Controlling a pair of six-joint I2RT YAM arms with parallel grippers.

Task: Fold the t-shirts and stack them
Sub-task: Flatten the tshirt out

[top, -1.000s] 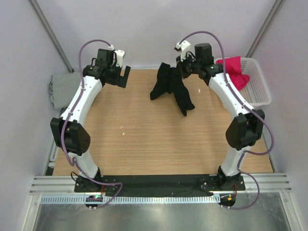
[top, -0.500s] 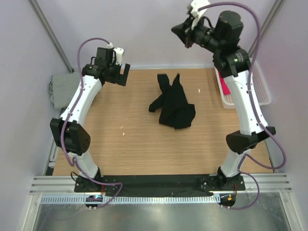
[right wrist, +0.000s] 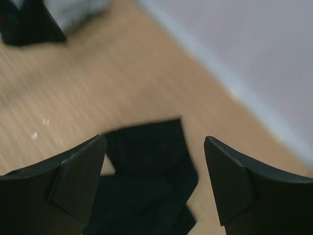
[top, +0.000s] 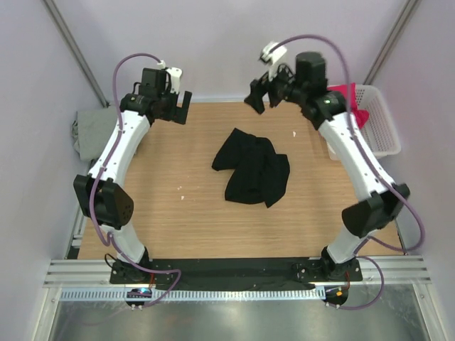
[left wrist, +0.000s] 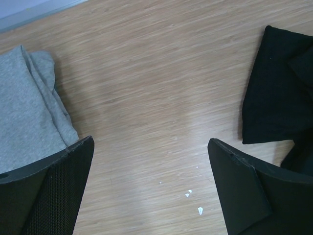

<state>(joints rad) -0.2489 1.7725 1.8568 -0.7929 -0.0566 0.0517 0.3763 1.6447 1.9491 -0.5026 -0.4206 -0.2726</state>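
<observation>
Even, diffuse lighting is noted; shadows are faint. Glare is seen on the metal sill (top: 234,321) at 6 o'clock. Right wrist view is blurred.

Overhead plus 2 wrist close-ups (black t-shirt (top: 250,169) shared)

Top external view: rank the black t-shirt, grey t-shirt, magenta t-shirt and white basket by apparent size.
1. black t-shirt, crumpled but fully in view
2. white basket, partly hidden
3. grey t-shirt, partly hidden, far from the basket
4. magenta t-shirt, mostly hidden, so this ranks only its visible part
</observation>
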